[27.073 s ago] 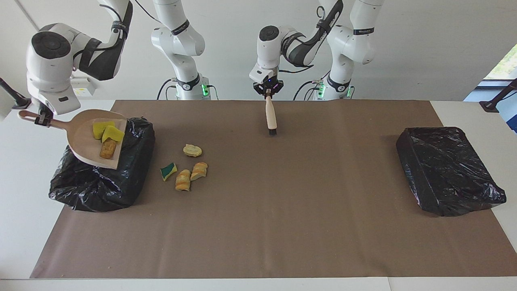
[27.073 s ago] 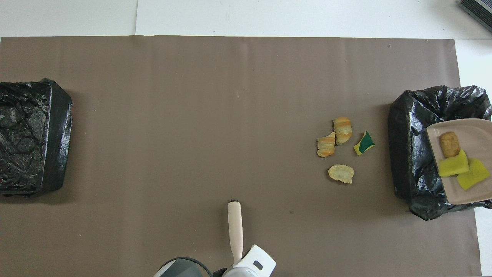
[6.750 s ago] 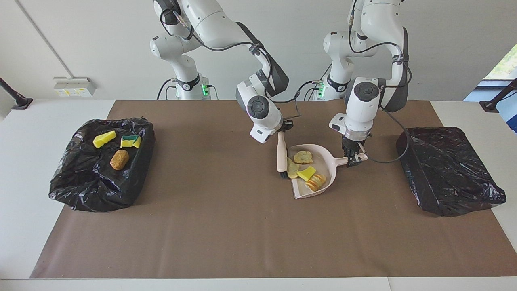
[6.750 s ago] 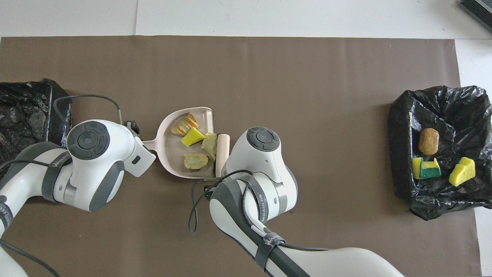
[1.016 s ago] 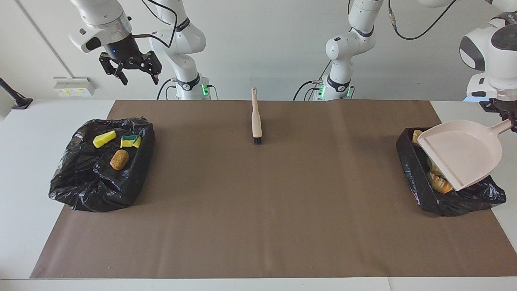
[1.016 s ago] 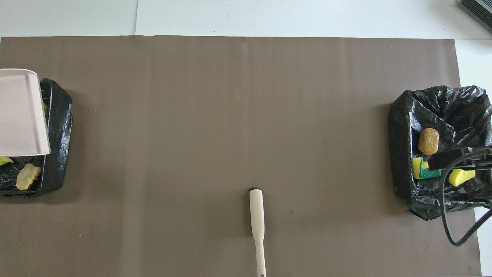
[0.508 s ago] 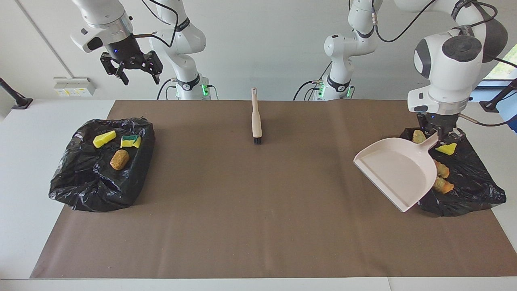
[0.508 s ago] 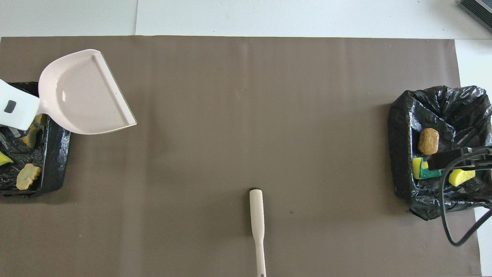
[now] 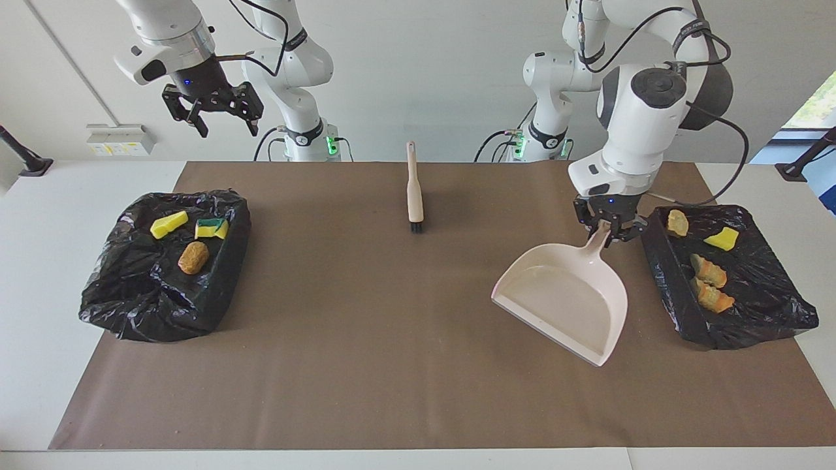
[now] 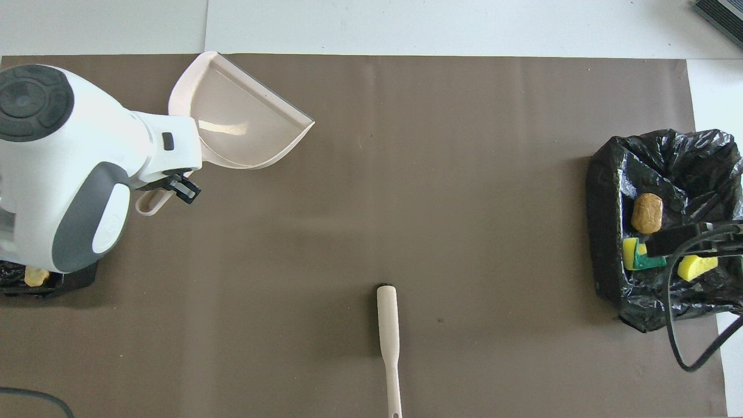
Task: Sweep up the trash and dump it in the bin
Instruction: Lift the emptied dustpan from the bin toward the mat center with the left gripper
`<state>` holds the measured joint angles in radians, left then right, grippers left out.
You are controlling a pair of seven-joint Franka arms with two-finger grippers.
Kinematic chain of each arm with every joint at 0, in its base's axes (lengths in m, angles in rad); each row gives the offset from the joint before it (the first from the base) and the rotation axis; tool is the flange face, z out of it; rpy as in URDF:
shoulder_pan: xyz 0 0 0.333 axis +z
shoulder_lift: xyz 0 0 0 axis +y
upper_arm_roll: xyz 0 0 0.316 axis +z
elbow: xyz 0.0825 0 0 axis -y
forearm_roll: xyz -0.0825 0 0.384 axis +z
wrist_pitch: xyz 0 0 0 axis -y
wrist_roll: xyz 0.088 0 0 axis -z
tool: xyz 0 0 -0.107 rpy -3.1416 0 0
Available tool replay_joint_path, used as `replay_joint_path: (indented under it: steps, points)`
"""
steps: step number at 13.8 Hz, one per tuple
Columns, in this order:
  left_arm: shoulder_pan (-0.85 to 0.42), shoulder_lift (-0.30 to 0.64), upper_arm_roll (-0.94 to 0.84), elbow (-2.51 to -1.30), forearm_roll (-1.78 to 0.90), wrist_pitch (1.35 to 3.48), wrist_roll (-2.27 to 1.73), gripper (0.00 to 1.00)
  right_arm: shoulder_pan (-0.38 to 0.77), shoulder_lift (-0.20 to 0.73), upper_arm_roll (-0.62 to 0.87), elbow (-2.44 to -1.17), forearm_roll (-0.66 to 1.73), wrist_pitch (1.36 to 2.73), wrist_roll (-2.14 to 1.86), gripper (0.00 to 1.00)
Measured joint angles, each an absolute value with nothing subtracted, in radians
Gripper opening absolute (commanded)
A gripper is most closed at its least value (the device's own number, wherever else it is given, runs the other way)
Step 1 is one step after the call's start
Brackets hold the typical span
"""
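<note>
The dustpan (image 9: 565, 301) looks like smooth pale pink plastic with a slight sheen. Both bin liners (image 9: 166, 287) (image 9: 751, 307) are crinkled, glossy black plastic film. A matt brown paper sheet (image 9: 392, 339) covers the bench. The brush handle (image 9: 413, 192) is smooth cream plastic.

Noted brown mat (image 9: 418, 365) flat over most of white table (image 9: 39, 261), bare strips left at both ends and along edge farthest from robots. Spotted black stand (image 9: 19, 156) at table edge, right arm's end; another black stand (image 9: 806, 156) at left arm's end. Logged small white wall box (image 9: 114, 139) above right arm's end. Caught dark slatted object (image 10: 722, 14), cropped, at table corner farthest from robots, right arm's end.
</note>
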<state>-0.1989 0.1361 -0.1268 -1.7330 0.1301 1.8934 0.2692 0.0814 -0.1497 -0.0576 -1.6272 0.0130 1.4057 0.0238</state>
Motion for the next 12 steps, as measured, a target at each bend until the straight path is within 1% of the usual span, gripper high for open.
replay_joint_path:
  steps: [3, 7, 9, 12]
  points:
    - [-0.336, 0.257, -0.128, -1.665, 0.124, 1.942, -0.046, 0.0, 0.081, -0.15, -0.058, -1.627, 0.013, 1.406, 0.024, 1.0]
    - [-0.453, 0.401, -0.128, -1.547, 0.12, 2.005, -0.314, 0.0, 0.081, -0.15, -0.058, -1.627, 0.013, 1.406, 0.024, 1.0]
    - [-0.481, 0.447, -0.127, -1.496, 0.119, 2.017, -0.392, 0.0, 0.081, -0.15, -0.058, -1.627, 0.013, 1.406, 0.024, 1.0]
    - [-0.519, 0.495, -0.125, -1.47, 0.119, 2.026, -0.492, 0.0, 0.081, -0.15, -0.058, -1.627, 0.013, 1.406, 0.024, 1.0]
